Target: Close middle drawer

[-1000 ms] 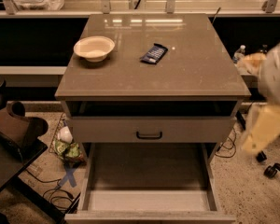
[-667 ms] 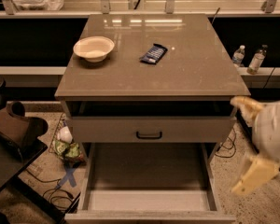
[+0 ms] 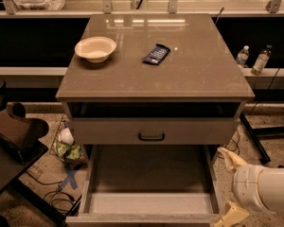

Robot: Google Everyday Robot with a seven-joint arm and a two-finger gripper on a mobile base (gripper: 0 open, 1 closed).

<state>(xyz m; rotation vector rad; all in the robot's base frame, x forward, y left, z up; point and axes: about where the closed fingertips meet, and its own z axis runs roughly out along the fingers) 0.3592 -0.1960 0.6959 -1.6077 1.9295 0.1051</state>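
Observation:
The middle drawer is pulled far out toward the bottom of the camera view. Its pale inner floor shows, its front panel lies along the bottom edge, and its handle is hidden. Above it sits the uppermost drawer front with a small black bar handle. My gripper is at the lower right, just outside the middle drawer's right wall. It is open and holds nothing. One beige finger is up and the other is down near the drawer's front corner.
On the cabinet top stand a cream bowl and a dark snack packet. Two bottles stand on the ledge at the right. A dark object, cables and a bag lie at the left.
My gripper and arm have moved down and left, from beside the cabinet's upper right to beside the open middle drawer's right wall. The drawers have not moved.

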